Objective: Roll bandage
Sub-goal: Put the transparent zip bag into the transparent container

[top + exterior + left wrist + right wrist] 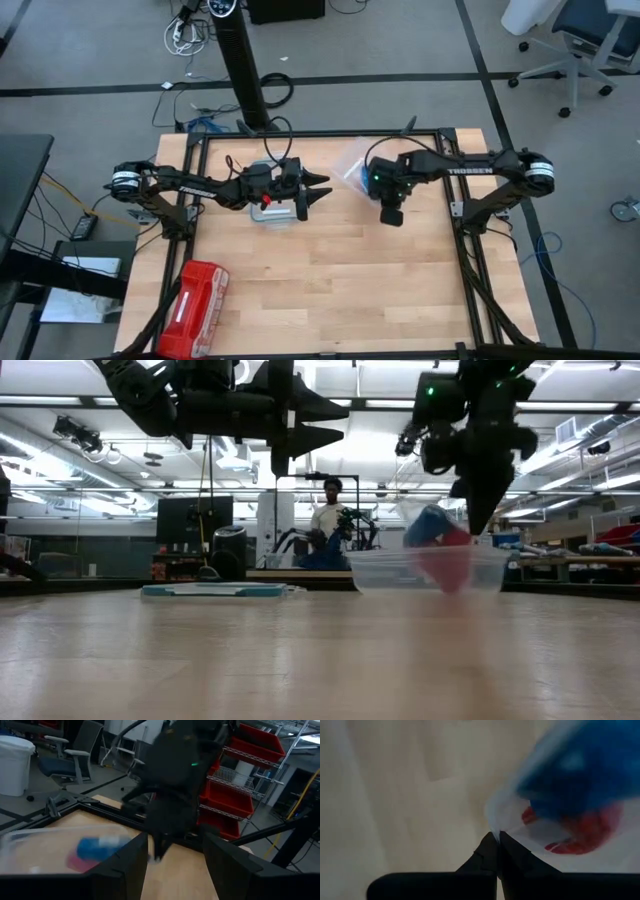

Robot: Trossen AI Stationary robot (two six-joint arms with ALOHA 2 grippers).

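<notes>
The bandage (585,765) is a compact blue roll lying inside a clear plastic container (400,572) at the table's far middle, beside a red-pink roll (585,827). The left wrist view also shows the bandage (97,847) through the container's wall. My right gripper (480,520) points steeply down, shut, its tips just on the near side of the container's rim (492,815) and above the tabletop. My left gripper (318,190) hangs level and open, left of the container, pointing toward the right arm.
A red hard plastic case lies at the table's near left corner. A clear plastic container or lid with a teal rim sits under the left arm's wrist. A black frame (330,133) edges the table. Bare wood spreads across the near middle. A person (328,520) stands far behind.
</notes>
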